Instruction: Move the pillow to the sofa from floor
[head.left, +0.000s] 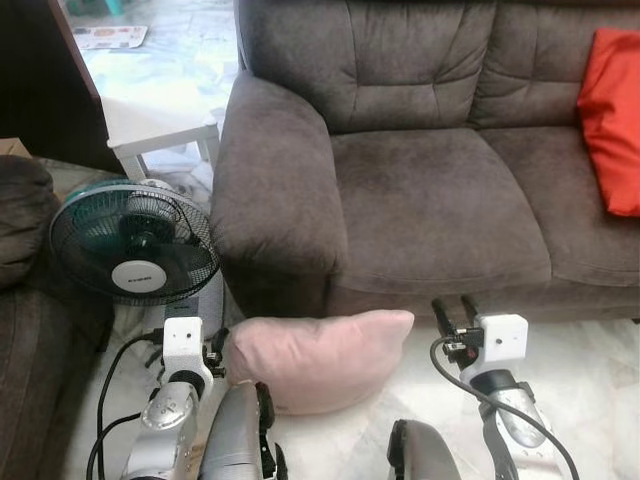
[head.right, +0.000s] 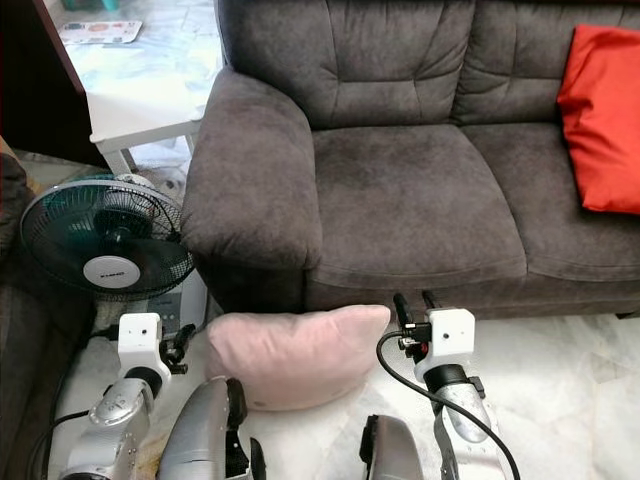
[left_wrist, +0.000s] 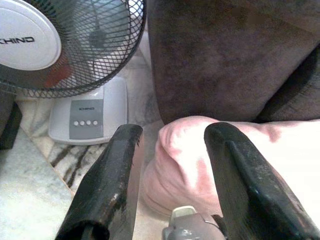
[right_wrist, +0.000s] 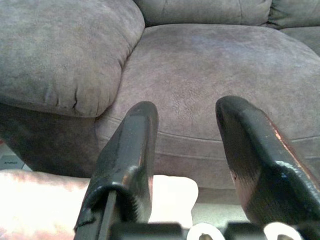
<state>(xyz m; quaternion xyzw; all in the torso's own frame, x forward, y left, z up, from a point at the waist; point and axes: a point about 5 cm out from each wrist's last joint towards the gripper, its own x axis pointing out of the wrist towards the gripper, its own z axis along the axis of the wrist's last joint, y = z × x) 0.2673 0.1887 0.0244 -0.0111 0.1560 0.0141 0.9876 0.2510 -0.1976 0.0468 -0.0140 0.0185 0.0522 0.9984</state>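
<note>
The left gripper (left_wrist: 170, 165), two long black fingers, stood spread wide at the lower left of the head view, straddling the left corner of the soft pink fabric pillow (head.left: 320, 355); one finger lay over the pillow's top and the other hung beside its end, not clamped. The right gripper (head.left: 455, 312), at the lower right, was likewise parted wide and held nothing, poised just beside the pillow's right corner and pointed at the front of the sofa seat.

The pillow lay on the pale marble-patterned floor (head.left: 590, 370), low in the centre of the frame, against the base of the brown suede-like sofa (head.left: 430, 200), below its left armrest.

At centre left stood a black-caged electric fan (head.left: 133, 243) whose white hub read "KHIND"; the same word sat on its grey base above a row of buttons, too small to read surely. A red cushion (head.left: 612, 115) leaned at the sofa's upper right. A white low table (head.left: 160, 125) showed at upper left.
</note>
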